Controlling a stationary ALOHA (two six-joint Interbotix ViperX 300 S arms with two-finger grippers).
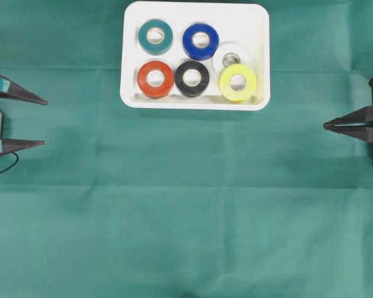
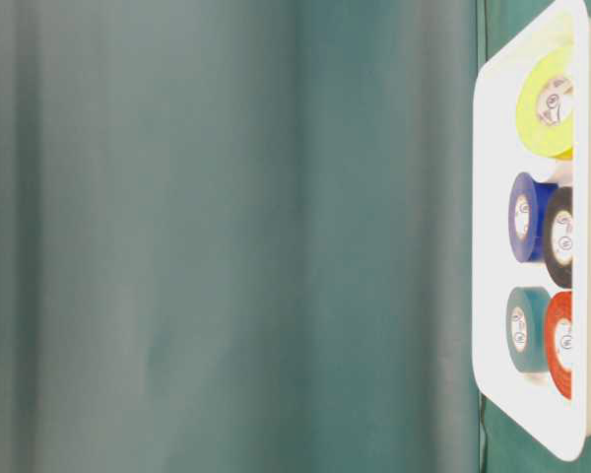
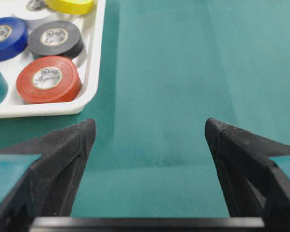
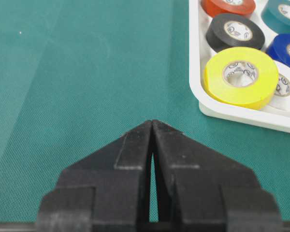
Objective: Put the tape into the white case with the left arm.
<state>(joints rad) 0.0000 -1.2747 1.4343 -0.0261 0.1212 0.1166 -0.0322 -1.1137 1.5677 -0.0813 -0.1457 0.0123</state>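
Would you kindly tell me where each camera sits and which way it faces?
Overhead: straight down on the white case; left pincer open at the left edge, right pincer shut at the right.
Table-level: low, picture turned sideways; case at the right edge, no robot part.
Left wrist: looks out between its spread fingers; the case's corner upper left.
Right wrist: over its closed fingers; case upper right.
Shared: both wrist views show the yellow roll, black roll and red roll.

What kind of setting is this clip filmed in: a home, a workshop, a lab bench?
Most likely a lab bench set up for robot trials. A plain green cloth covers the whole table, two robot arms wait at its edges, the left tool open, and a white case holds sorted coloured tape rolls.
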